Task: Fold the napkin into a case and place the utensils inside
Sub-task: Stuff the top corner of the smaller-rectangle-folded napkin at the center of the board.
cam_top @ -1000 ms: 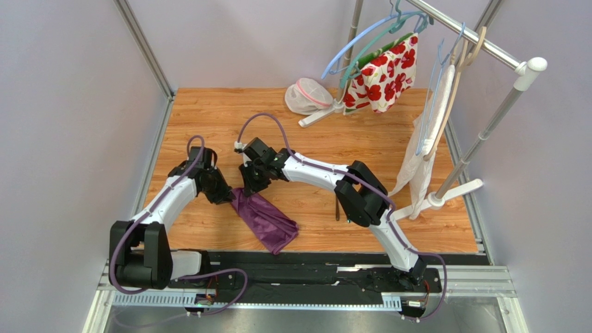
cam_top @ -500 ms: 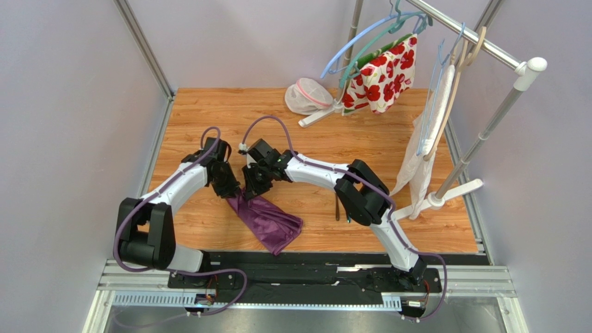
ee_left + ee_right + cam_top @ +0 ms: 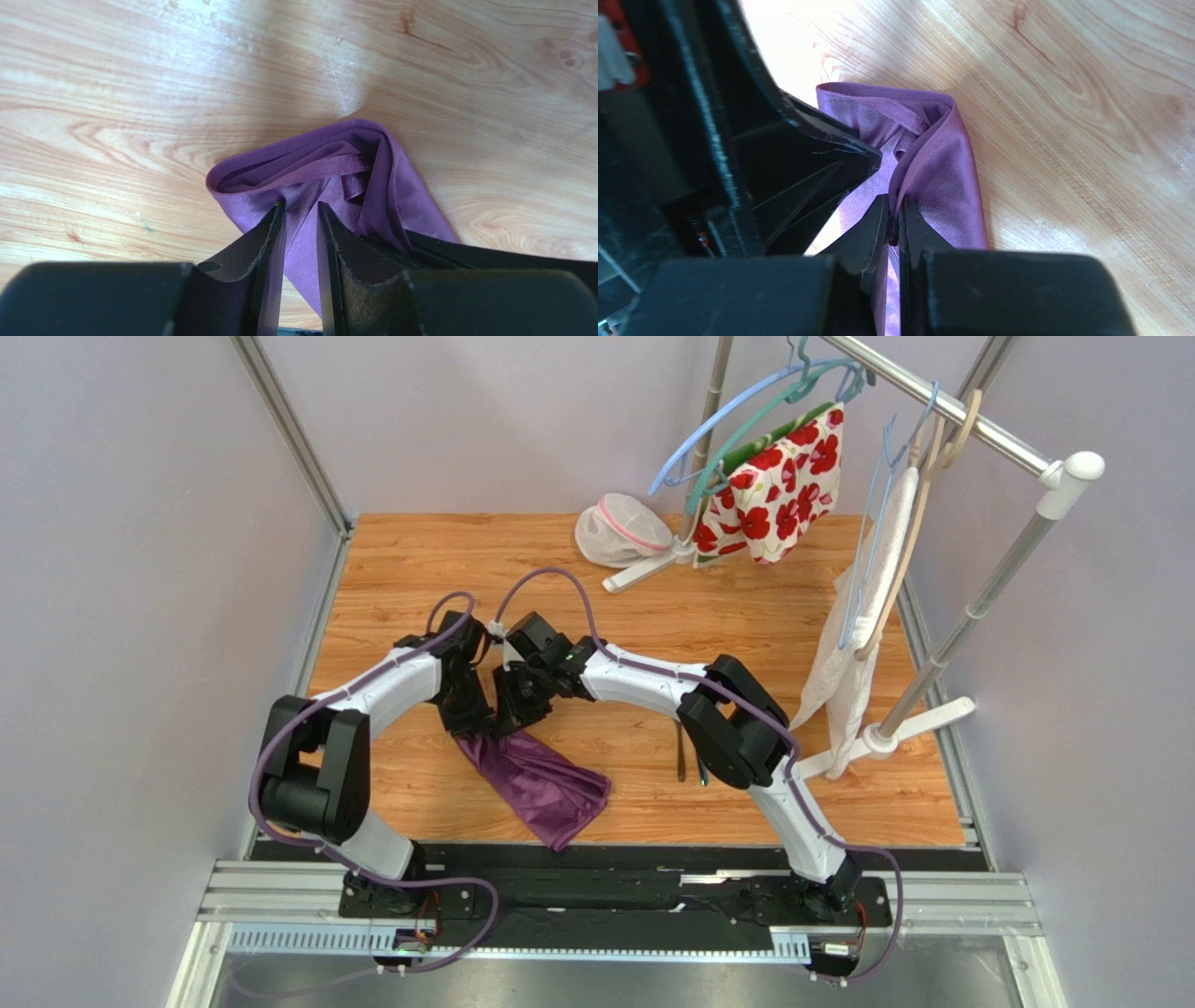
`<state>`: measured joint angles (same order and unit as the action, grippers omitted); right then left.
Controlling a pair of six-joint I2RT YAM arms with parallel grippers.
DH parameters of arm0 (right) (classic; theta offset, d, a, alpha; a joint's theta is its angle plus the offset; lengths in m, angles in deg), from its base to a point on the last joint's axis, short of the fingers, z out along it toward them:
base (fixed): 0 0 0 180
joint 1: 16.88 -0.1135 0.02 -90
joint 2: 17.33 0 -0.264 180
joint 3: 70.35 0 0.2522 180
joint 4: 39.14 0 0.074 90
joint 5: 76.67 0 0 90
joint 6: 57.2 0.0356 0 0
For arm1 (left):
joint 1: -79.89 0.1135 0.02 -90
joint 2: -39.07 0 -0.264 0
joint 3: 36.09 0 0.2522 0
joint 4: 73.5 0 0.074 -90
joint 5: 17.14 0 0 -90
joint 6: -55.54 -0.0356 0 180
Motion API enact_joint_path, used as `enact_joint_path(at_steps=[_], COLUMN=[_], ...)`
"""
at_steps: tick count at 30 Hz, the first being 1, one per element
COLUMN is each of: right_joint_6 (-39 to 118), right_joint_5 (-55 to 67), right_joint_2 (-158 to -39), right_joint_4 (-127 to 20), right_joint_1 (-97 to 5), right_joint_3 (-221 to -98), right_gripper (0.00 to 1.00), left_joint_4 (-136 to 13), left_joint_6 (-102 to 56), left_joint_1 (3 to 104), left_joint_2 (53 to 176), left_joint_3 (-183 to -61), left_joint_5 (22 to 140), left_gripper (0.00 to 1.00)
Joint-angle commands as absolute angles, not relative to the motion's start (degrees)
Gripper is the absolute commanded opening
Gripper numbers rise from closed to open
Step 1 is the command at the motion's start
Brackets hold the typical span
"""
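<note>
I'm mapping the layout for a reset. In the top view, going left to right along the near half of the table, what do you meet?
left arm's elbow → napkin → utensils → white hanging garment → rack's foot

The napkin point(image 3: 544, 784) is dark purple, soft and shiny. It is laid slanted on the wooden surface point(image 3: 421, 574), folded long and crumpled. At its far end the cloth is bunched up, and one fold is pinched by the right pincer point(image 3: 894, 210). A thin dark utensil point(image 3: 682, 756) is seen to its right, well apart.
</note>
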<state>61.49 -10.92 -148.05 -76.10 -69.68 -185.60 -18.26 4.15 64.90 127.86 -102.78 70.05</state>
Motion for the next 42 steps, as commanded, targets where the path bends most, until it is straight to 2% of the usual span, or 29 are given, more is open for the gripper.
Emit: enact_joint_path(at_steps=[1,8,10,19,33,42], right_joint_6=[62.15,63.38,64.00,69.01,77.36,84.12], right_joint_5=[-12.68,-14.88,-16.36,-21.65,-27.62,-29.56], right_joint_2=[-144.42,-144.86,-144.95,-145.12,-150.57,-152.59], right_joint_4=[-73.56,-72.68,-72.41,-68.20,-58.71,-50.09], right_joint_1=[-69.44,-69.44,-69.53,-69.44,-67.77,-66.80], right_joint_3=[-184.83,-184.31,-184.39,-182.20,-182.37,-179.30], right_gripper=[0.01,0.01,0.01,0.00,0.02,0.04], left_joint_4=[-17.98,-18.60,-18.69,-21.77,-25.11,-24.32], left_joint_6=[3.59,4.12,4.47,5.79,7.55,8.78], left_joint_1=[63.98,63.89,63.89,63.89,63.89,63.89], left_joint_2=[128.98,127.31,126.00,118.35,120.28,115.71], left_joint_3=[-105.22,-104.96,-104.61,-101.09,-97.31,-96.08], left_joint_5=[68.56,68.03,68.82,72.42,76.12,75.59], left_gripper=[0.29,0.04,0.00,0.00,0.00,0.00])
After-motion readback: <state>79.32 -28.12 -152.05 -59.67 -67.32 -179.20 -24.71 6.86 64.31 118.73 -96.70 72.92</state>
